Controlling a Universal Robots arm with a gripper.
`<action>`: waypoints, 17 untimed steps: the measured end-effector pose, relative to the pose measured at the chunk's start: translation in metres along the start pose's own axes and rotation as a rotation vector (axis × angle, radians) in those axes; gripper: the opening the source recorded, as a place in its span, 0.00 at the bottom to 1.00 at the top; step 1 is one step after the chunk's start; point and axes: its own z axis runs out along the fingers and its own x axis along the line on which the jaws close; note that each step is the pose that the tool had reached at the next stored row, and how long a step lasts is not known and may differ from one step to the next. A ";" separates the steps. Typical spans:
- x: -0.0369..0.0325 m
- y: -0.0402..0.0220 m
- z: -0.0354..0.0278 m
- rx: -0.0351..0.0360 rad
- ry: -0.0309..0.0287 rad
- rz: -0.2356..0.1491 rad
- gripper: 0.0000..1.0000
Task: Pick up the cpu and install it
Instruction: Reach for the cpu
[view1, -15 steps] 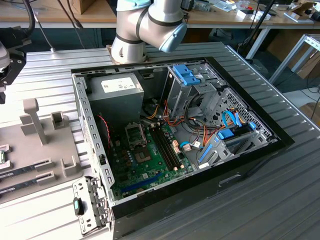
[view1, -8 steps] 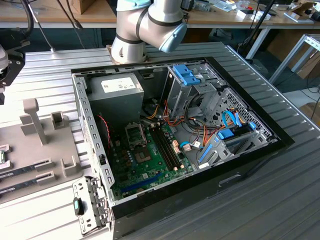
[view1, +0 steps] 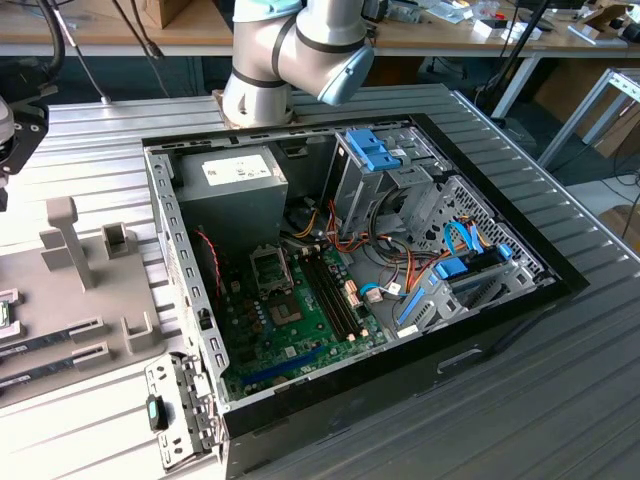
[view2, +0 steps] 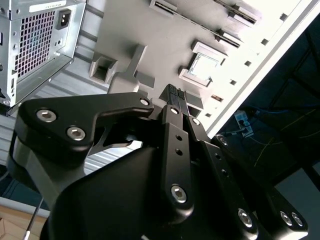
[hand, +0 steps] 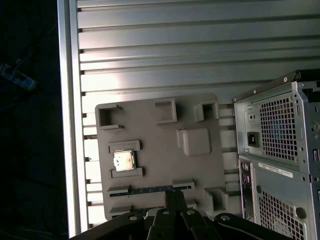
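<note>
The black gripper (view2: 173, 94) is closest in both wrist views, its 2 fingers pressed together with nothing between them. Beyond it lies a grey holder plate (hand: 150, 125) on the ribbed metal table (hand: 150, 50). The cpu (hand: 123, 161) sits silvery side up in a square recess of that plate, apart from the gripper. Beside the plate stands the computer case (hand: 280, 150). In the exterior view the case is open, and the green motherboard (view1: 300, 325) lies inside.
</note>
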 end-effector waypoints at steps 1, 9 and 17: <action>0.0001 0.0000 0.0002 0.0000 0.0000 0.000 0.11; 0.0015 -0.0005 0.0021 -0.0001 -0.0001 0.000 0.11; 0.0023 -0.0008 0.0034 -0.0001 -0.0001 0.000 0.11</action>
